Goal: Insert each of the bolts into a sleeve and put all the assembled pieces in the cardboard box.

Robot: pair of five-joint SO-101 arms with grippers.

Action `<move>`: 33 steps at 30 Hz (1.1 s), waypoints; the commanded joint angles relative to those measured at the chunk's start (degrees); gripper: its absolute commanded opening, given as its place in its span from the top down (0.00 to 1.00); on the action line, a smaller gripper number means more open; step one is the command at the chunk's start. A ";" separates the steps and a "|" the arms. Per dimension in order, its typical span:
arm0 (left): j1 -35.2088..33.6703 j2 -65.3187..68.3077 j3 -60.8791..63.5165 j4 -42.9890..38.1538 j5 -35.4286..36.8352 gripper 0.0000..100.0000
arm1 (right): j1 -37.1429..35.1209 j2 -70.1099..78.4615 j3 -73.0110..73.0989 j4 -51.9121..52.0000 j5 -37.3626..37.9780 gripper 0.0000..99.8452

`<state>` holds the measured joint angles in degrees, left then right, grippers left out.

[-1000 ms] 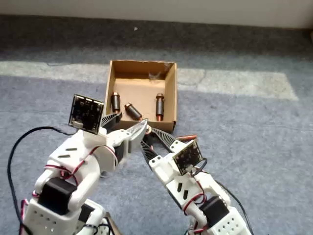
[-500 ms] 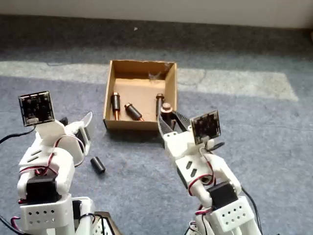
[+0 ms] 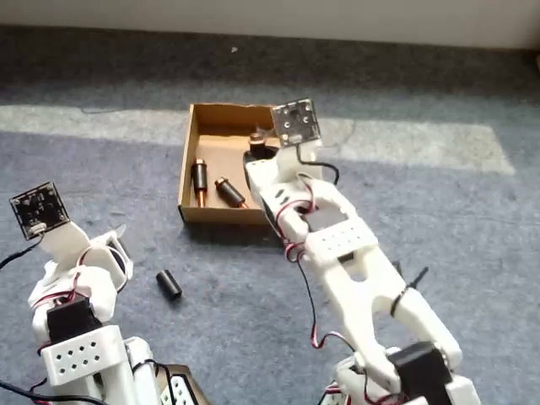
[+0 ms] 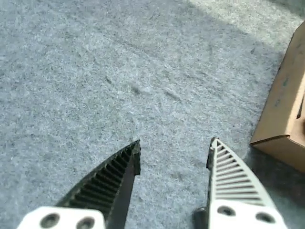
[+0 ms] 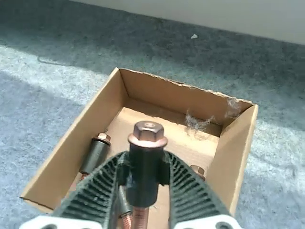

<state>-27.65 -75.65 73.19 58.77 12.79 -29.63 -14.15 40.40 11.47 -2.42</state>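
**Right arm.** I stretch it forward across the grey-carpeted desk (image 3: pixel 472 211), with the wrist above the right part of the cardboard box (image 3: pixel 184 169). My right gripper (image 5: pixel 145 164) is clamped on the black sleeve of an assembled piece (image 5: pixel 147 138). The piece stands upright over the box interior, copper bolt head on top.

**Left arm.** I hold it folded back near its base. My left gripper (image 4: pixel 175 141) hangs over bare carpet with its fingers spread apart and nothing between them, a box corner to one side.

**Other parts.** Three assembled pieces (image 3: pixel 200 179) (image 3: pixel 229 192) lie on the box floor. A loose black sleeve (image 3: pixel 169 284) lies on the desk in front of the box, apart from it.
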 commanded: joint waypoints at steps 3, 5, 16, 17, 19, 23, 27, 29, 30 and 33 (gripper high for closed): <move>-2.07 -0.66 1.10 -2.81 -0.26 0.76 | 1.27 10.42 -12.09 0.40 -0.70 0.91; -2.33 -0.66 1.10 -2.81 -0.26 0.76 | 1.01 11.82 -15.34 3.74 -0.79 0.89; -6.11 -0.66 1.10 -5.10 -0.09 0.76 | -9.45 9.98 -30.64 37.58 -21.27 0.89; -7.60 -0.57 1.10 -5.80 0.26 0.76 | -12.18 10.15 -31.08 39.25 -23.65 0.89; -9.89 -0.57 1.19 -6.51 3.08 0.76 | -17.19 10.51 -30.73 39.96 -27.60 0.89; -13.41 -0.57 1.19 -6.59 5.98 0.76 | -23.52 14.20 -28.09 39.43 -33.23 0.89; -13.85 -0.57 1.45 -8.26 5.98 0.76 | -25.89 22.64 -31.25 35.56 -37.54 0.89; -13.93 -0.57 1.45 -8.35 5.98 0.76 | -26.42 27.56 -35.38 36.00 -38.77 0.89; -13.93 -0.57 1.45 -8.44 5.98 0.76 | -26.59 29.67 -37.76 37.14 -39.30 0.89; -14.02 -0.57 1.45 -8.53 5.98 0.76 | -28.09 34.86 -45.05 40.48 -41.23 0.89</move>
<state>-40.84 -75.65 74.95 51.47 18.24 -55.82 19.08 3.21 49.98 -41.63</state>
